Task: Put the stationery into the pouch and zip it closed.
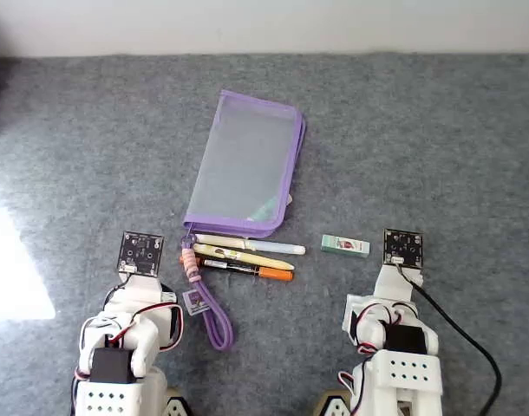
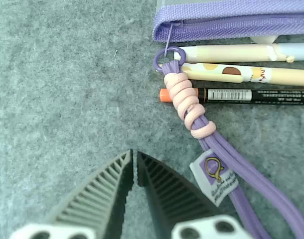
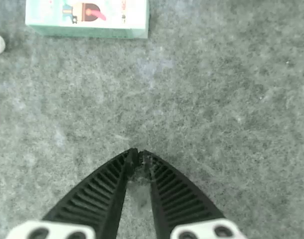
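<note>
High view: grey felt-like table cover (image 1: 438, 130), sunlit patch (image 1: 13, 269) far left, pale wall (image 1: 264, 26) behind. Left gripper (image 2: 134, 153) is clenched on nothing. The purple mesh zip pouch (image 1: 247, 165) lies mid-table, with three cream and orange-black pens (image 1: 247, 257) just beside its near edge. Rightward sit a mint rectangular eraser box (image 1: 345, 246) and the right gripper (image 3: 138, 152), clenched empty.

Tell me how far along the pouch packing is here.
Nothing looks done: the pens and green box lie on the mat beside the pouch. In hand: nothing; the left end effector and right end effector are shut and empty. Left: loading everything, then zipping.
</note>
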Robot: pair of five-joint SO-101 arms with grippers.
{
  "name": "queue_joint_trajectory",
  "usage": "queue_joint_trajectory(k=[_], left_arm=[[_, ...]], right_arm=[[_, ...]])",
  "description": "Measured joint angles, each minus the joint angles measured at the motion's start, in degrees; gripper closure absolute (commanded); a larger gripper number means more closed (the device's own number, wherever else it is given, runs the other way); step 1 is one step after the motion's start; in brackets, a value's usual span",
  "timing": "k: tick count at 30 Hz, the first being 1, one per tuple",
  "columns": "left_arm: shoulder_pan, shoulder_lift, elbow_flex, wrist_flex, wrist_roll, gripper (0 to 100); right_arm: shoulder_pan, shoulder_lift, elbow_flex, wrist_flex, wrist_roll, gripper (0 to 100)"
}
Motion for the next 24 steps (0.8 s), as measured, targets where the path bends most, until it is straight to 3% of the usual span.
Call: queue_joint_trajectory(k=[9, 12, 19, 24], left_arm=[[0.0, 0.0, 0.0, 0.0, 0.0, 99], [0.0, 0.0, 0.0, 0.0, 0.0, 99], [0.0, 0.0, 0.0, 0.0, 0.0, 99], [0.0, 0.0, 0.0, 0.0, 0.0, 99]], right_arm=[[0.5, 0.0, 0.0, 0.0, 0.1, 98.7], [0.4, 0.0, -2.5, 0.0, 4.0, 99.0], [0.4, 0.1, -19.3, 0.4, 3.8, 99.0], [-7.7, 8.6, -36.6, 9.9, 1.6, 98.7]])
